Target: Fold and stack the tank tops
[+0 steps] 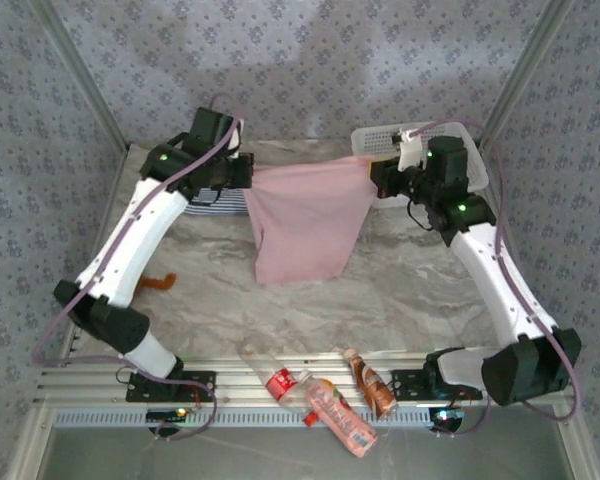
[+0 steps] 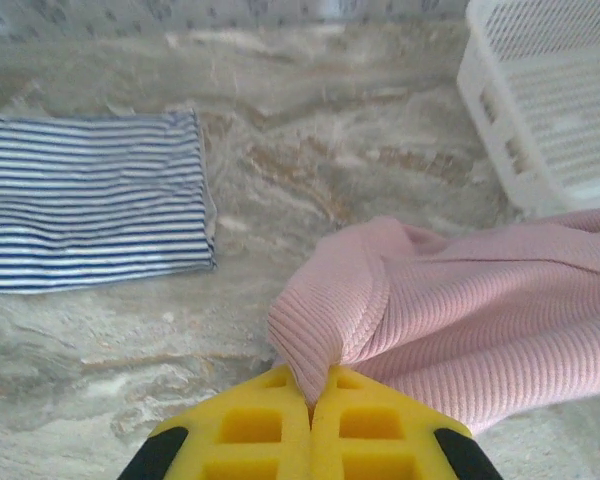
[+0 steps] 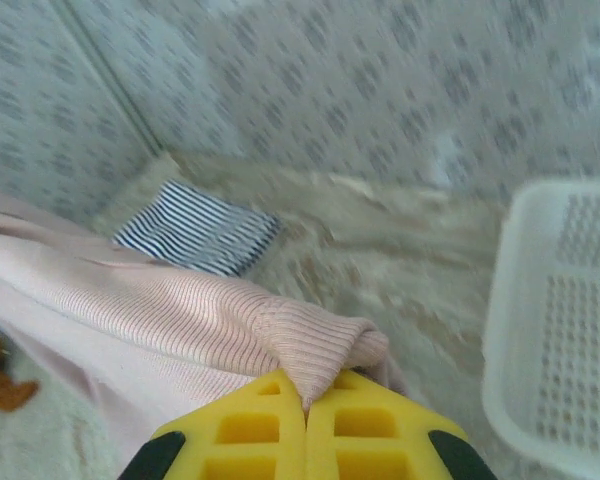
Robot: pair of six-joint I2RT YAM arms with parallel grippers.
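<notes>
— Marbled tabletop (image 1: 210, 270): what sits nearest you?
— Bottles (image 1: 320, 400), at the near edge. Farther in, my left gripper (image 2: 310, 402) and right gripper (image 3: 305, 400) are each pinched tight on a top corner of the pink tank top (image 1: 305, 225), which is spread between them.
— And the other top?
— My striped tank top (image 2: 90, 205) lies folded far left, and a white basket (image 2: 550, 110) sits far right.
</notes>
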